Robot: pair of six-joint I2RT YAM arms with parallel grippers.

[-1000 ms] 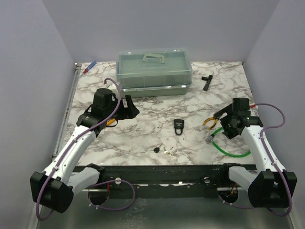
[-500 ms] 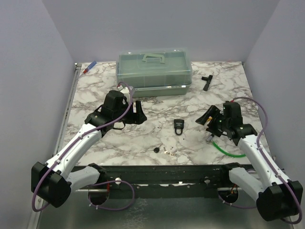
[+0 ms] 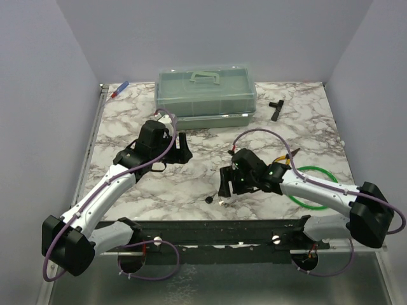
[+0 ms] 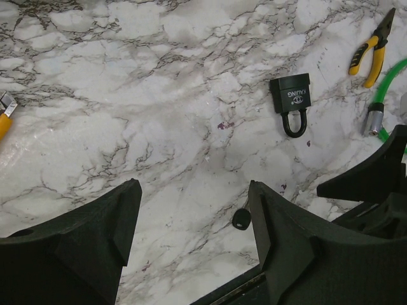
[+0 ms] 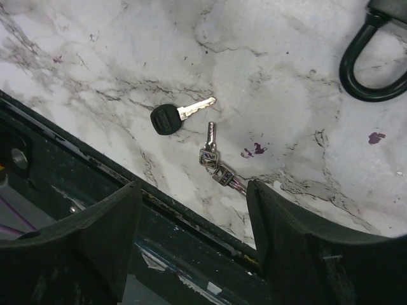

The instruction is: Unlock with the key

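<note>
- The key lies flat on the marble surface close to its near edge. Its round black head is to the left and its silver blade points right in the right wrist view.
- Just beside the key lies a small bunch of silver keys, not touching it.
- The right pincer hangs low over this spot with its fingers apart. Nothing is between them, and the key lies a little ahead of the gap, untouched.
- The black padlock lies flat farther back on the surface, apart from the key. Its shackle points toward the near edge.
- The left pincer hovers over bare marble left of the padlock, its fingers apart and holding nothing.
- Yellow-handled pliers and a green cable loop lie to the right of the padlock.
- A clear lidded plastic box stands at the back, with a black T-shaped tool to its right.
</note>
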